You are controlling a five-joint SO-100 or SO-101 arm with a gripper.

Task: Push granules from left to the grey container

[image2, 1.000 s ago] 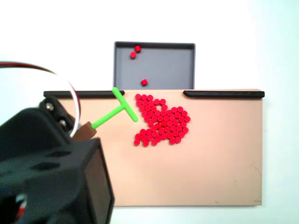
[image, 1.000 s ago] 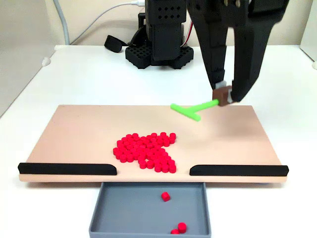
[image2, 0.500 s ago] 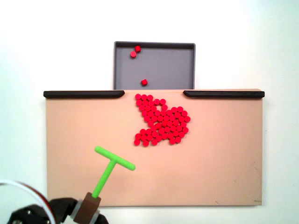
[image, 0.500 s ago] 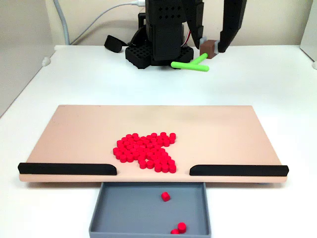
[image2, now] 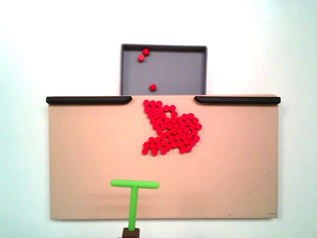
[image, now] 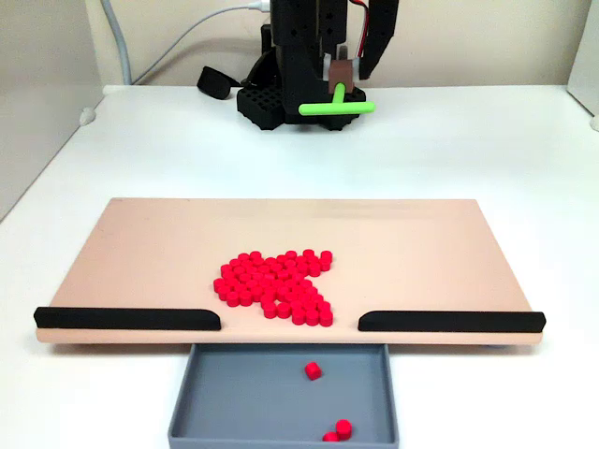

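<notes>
Now the green T-shaped pusher is seen held high at the 12 o'clock end of the front fixed view, its brown handle block pinched between the closed fingers of the gripper, well apart from the pile. In the top-down fixed view the pusher's crossbar is poised over the 6 o'clock edge of the beige board, slightly toward 7 o'clock of the granules. The granules are massed mid-board, with the pile's 12 o'clock tip just beside the gap between the two black strips. Beyond that gap the grey container is set, with three stray pellets already inside. A reset between sweeps is judged to be in hand; most of the job is still left. Next, the crossbar should be lowered onto the board behind the pile and driven toward 12 o'clock, centred so pellets are funnelled through the gap and not spilled sideways against the strips.
</notes>
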